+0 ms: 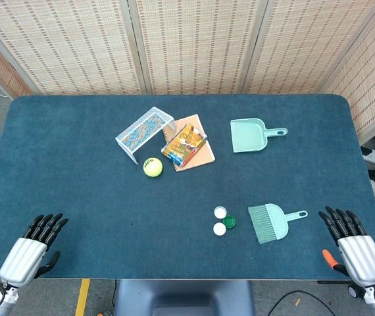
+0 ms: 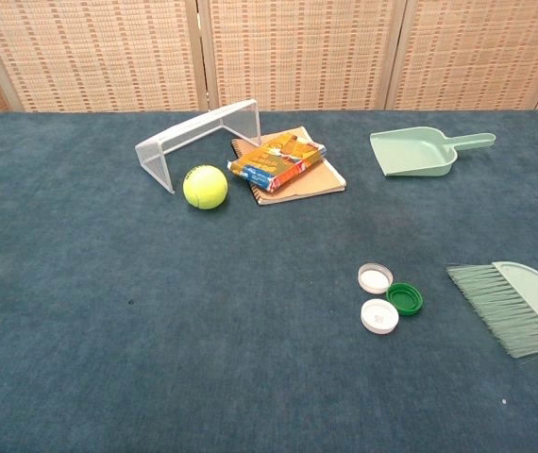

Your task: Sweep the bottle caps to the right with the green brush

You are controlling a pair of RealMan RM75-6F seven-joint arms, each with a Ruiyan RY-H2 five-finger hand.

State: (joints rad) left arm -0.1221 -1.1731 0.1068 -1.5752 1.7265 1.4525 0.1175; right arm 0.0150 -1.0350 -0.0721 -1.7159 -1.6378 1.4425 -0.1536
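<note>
Three bottle caps lie close together near the table's front: a white cap [image 1: 220, 212] [image 2: 375, 277], a green cap [image 1: 229, 221] [image 2: 404, 298] and another white cap [image 1: 220, 229] [image 2: 379, 316]. Just right of them lies the green brush [image 1: 271, 222] [image 2: 516, 304], bristles toward the caps, handle pointing right. My right hand [image 1: 350, 241] hangs open above the front right corner, a short way right of the brush handle. Above the front left corner my left hand [image 1: 33, 247] hangs open, far from the caps. Neither hand shows in the chest view.
A green dustpan [image 1: 250, 135] [image 2: 420, 151] lies at the back right. Further left are a notebook [image 1: 204, 154] [image 2: 321, 179] with a colourful box [image 1: 184, 145] [image 2: 277, 160] on it, a clear wire rack [image 1: 145, 133] [image 2: 198, 140] and a tennis ball [image 1: 152, 166] [image 2: 205, 186].
</note>
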